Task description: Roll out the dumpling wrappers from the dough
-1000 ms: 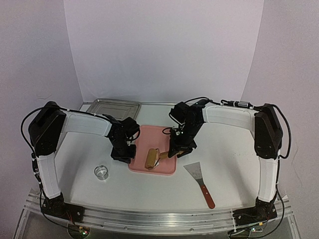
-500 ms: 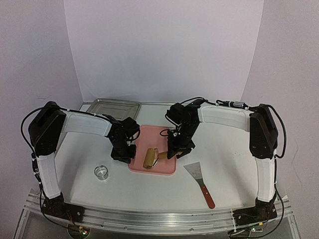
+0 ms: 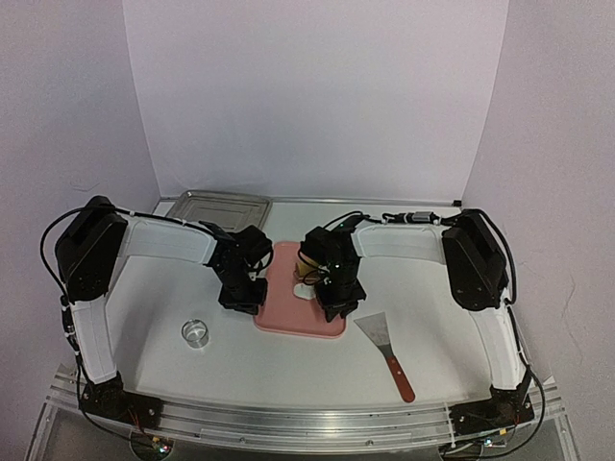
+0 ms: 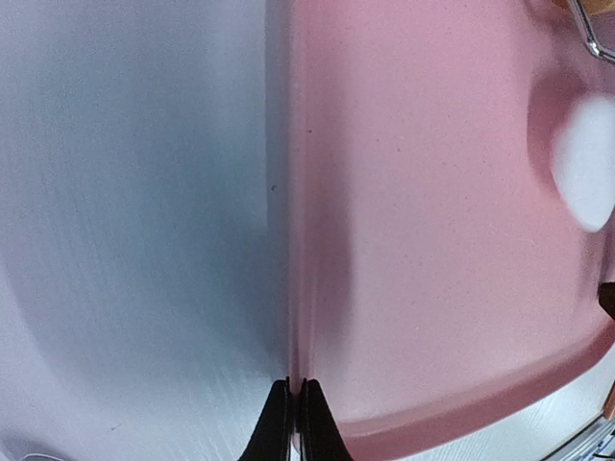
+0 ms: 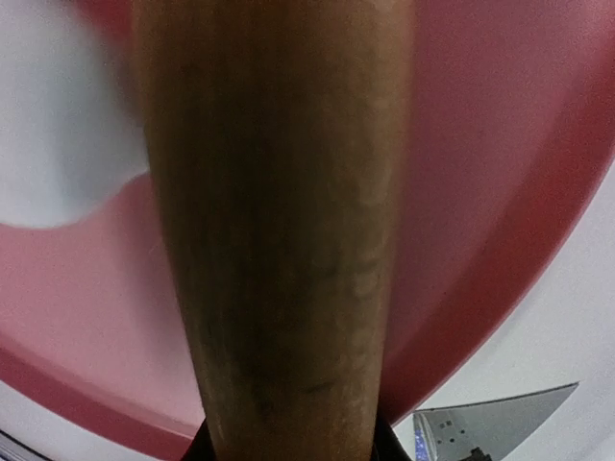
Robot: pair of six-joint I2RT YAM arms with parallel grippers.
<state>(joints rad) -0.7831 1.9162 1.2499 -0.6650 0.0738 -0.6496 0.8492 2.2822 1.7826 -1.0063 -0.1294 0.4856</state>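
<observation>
Left gripper [image 4: 294,423] jaws pinch the flat pink plastic board [image 4: 432,240] by its left rim, mid-desk. Right gripper [image 5: 293,449] jaws clamp a brown wooden rolling pin [image 5: 279,221] beside a white dumpling wrapper [image 5: 48,144].

Pink board [image 4: 413,240]: fills the right part, left rim running straight up the frame, near corner rounded.
Table [image 4: 125,192]: pale and shadowed, left of the rim.
Left gripper [image 4: 294,386]: bottom centre, fingertips pinched nearly together on the board's rim.
Dumpling wrapper [image 4: 586,178]: blurred white oval lying on the board, cut by the right edge.
Rolling pin [image 4: 588,34]: only a bit of wire frame, top right corner.
</observation>
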